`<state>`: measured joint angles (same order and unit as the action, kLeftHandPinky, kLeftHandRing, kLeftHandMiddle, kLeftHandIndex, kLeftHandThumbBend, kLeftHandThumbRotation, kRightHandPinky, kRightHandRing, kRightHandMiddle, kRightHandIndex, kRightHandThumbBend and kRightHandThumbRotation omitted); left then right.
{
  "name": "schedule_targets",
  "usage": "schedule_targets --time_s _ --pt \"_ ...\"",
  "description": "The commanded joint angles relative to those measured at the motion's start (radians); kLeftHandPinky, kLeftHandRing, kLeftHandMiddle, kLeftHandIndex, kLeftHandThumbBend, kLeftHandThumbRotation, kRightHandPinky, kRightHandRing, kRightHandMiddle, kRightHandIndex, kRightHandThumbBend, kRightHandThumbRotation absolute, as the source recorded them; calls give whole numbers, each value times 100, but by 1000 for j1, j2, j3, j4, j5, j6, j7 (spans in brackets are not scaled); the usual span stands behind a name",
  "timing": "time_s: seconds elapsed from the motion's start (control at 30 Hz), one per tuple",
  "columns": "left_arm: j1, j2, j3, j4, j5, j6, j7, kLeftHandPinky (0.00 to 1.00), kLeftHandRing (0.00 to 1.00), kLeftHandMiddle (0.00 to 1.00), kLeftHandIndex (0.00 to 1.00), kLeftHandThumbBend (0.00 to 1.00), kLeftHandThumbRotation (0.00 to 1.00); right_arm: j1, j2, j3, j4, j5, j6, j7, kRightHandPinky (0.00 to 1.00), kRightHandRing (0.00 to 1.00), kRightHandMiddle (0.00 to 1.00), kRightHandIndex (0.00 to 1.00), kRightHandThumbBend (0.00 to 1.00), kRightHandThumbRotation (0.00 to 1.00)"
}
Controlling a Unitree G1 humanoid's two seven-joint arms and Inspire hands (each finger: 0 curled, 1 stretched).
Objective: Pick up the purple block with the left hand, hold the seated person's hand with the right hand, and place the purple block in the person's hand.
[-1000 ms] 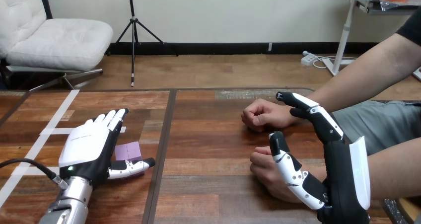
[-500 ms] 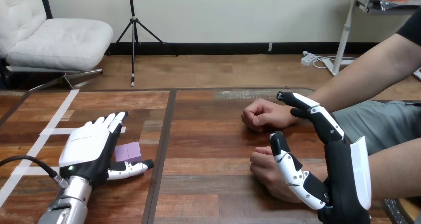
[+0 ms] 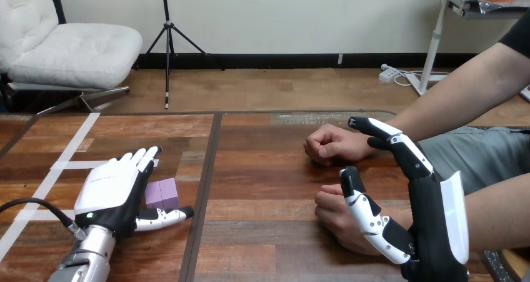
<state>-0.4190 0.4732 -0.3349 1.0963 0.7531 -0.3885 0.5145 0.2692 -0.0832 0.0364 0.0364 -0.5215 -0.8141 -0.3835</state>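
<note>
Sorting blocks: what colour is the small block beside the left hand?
The small block is purple; head view.

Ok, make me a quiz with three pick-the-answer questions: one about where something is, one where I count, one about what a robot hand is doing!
1. Where is the small purple block?
A. in the person's palm
B. on the wooden table, beside the robot's left hand
C. on the robot's right hand
2. How many hands does the person show?
A. none
B. one
C. two
3. How are the left hand's fingers?
A. straight, open
B. curled into a fist
C. wrapped round a cup

Answers:
1 B, the block lies on the table next to that hand.
2 C, the person's far hand and the person's near hand both show.
3 A, its fingers stretch out flat.
</note>
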Motion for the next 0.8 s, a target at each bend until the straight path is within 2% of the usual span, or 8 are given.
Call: schedule_targets --time_s 0.0,0.4,0.77 --pt "-91 17 -6 10 -14 -18 26 96 95 95 95 79 61 -38 -3 -10 -44 -4 -12 -11 74 78 77 74 39 50" --pt "-98 14 -10 29 -18 -25 32 97 96 96 96 80 63 -34 -7 -13 -44 -7 -14 -8 74 79 77 74 39 50" --pt "-96 4 7 42 -54 -53 41 92 93 94 93 79 57 -28 -6 -14 -47 -7 -7 -6 74 79 77 74 39 50"
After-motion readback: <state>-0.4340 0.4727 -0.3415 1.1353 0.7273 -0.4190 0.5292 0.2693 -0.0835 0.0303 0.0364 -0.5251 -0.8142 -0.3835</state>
